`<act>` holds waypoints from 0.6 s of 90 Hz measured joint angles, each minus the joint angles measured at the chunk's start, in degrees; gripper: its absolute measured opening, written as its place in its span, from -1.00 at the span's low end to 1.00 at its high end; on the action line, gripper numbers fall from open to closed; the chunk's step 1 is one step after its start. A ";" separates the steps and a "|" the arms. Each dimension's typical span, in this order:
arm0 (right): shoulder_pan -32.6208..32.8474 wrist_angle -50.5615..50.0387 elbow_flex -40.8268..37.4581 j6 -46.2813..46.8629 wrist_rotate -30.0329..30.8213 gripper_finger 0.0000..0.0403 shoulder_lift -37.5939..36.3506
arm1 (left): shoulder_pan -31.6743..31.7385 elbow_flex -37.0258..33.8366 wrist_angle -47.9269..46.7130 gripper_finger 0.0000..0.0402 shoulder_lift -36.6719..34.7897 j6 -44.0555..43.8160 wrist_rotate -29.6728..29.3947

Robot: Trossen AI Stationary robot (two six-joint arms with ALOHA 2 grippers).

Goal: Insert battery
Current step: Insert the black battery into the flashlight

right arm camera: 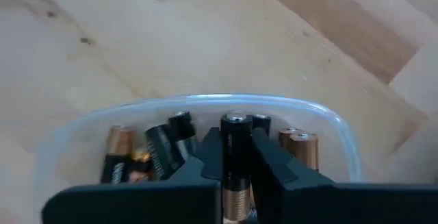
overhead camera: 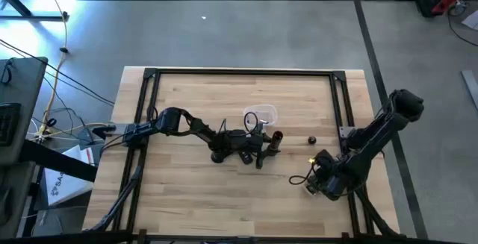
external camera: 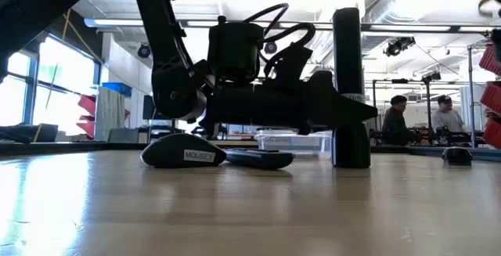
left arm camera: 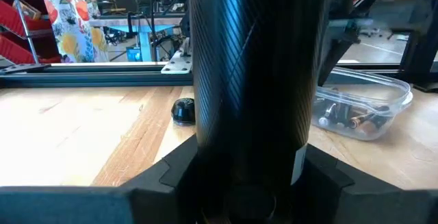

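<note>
Seen from above, the left claw point(overhead camera: 267, 145) sits just beside the clear tub point(overhead camera: 273, 111); from bench level it clamps an upright dark cylinder point(external camera: 347, 84) before that tub; the right wrist view shows the right claw point(right arm camera: 236, 150) pinching a battery point(right arm camera: 235, 125) over another tub.

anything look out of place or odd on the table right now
A small dark round piece lies alone on the table, apart from the upright dark cylinder in the left gripper. It may be a loose cap. The right gripper holds a battery. Nothing looks spilled or broken.
</note>
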 joint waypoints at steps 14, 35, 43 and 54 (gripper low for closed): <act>0.00 -2.78 6.94 -9.73 7.02 -0.96 0.00 | 0.00 0.00 0.00 -0.24 0.00 0.00 0.00; -0.83 -3.10 15.35 -28.08 34.11 -0.97 -0.61 | -0.17 0.00 0.09 -0.24 0.00 0.65 -0.05; -2.02 -2.05 15.59 -34.67 42.65 -0.97 -1.18 | -0.45 0.00 0.26 -0.24 0.00 1.65 -0.08; -4.70 3.13 13.30 -43.09 49.39 -0.97 -1.64 | -0.89 -0.04 1.25 -0.24 0.06 2.96 -0.13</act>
